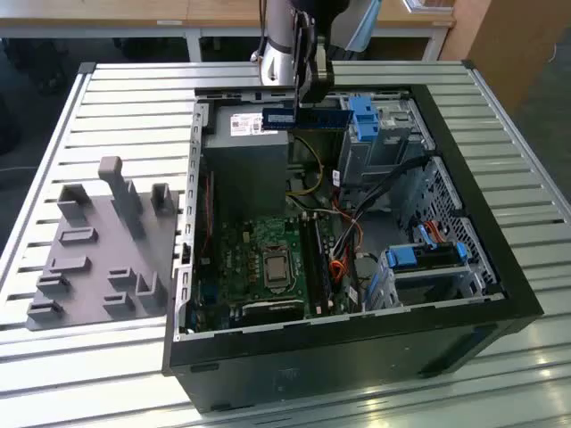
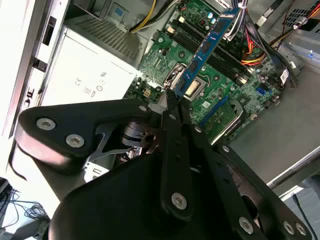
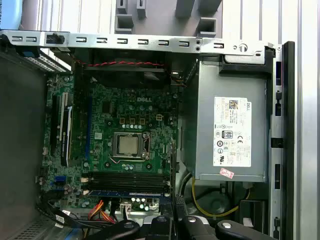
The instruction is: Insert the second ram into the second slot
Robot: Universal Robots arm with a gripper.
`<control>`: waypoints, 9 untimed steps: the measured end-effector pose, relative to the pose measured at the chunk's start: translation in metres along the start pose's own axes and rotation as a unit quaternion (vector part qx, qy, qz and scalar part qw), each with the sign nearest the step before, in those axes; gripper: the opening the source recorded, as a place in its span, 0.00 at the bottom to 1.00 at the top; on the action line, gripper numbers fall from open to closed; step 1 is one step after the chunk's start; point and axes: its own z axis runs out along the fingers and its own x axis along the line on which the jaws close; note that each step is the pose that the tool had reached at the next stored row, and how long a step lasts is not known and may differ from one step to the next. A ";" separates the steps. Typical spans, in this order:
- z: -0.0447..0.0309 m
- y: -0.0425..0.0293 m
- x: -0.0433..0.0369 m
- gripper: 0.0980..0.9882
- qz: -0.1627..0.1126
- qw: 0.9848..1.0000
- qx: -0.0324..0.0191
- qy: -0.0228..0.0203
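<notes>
A white printed label (image 3: 232,131) sits on the grey metal power supply box (image 3: 207,100), at the far end of the open black computer case (image 1: 357,348). It carries a barcode, rows of fine print and round approval marks, all too small to make out. A small red-and-white sticker (image 3: 226,173) lies just beside its corner. White lettering (image 3: 143,100) stands on the green motherboard (image 3: 125,115). The dark blue flat memory stick (image 1: 330,118) bears a small pale label (image 1: 279,117), unreadable.

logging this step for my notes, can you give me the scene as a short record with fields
gripper: shut on the second ram
second ram: in the air above the open computer case, not seated
ram slots: on the motherboard, beside the processor
grey holder: exterior view's left of the computer case
</notes>
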 end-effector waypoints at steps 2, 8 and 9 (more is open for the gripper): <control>0.0000 0.0000 0.0000 0.04 0.000 1.000 0.000 0.000; -0.0001 0.0001 0.0010 0.04 0.000 1.000 0.000 0.000; 0.0000 0.0001 0.0014 0.04 0.000 1.000 0.000 0.000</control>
